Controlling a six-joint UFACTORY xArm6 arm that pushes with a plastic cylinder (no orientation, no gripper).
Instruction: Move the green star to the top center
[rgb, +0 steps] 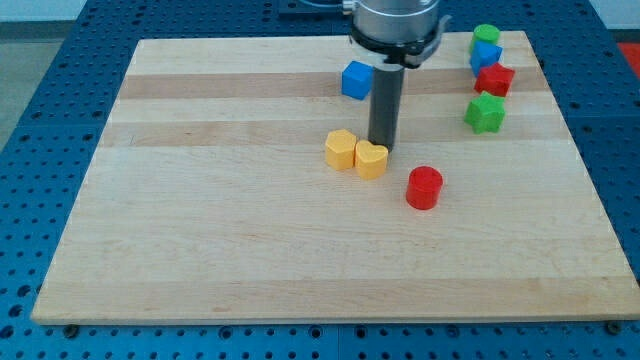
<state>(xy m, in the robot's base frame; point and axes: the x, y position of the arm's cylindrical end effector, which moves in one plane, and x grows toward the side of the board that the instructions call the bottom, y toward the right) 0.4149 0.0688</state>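
The green star (485, 112) lies on the wooden board (200, 220) at the view's upper right, below a red star (495, 79). My tip (382, 147) stands near the board's middle, far to the left of the green star. It sits just above and behind a yellow heart (371, 159), touching or nearly touching it. A yellow hexagon (341, 149) lies against the heart's left side.
A blue cube (357, 79) lies up and left of the rod. A red cylinder (424, 187) lies down and right of my tip. A green cylinder (486, 37) and a blue block (485, 56) stack above the red star near the top right corner.
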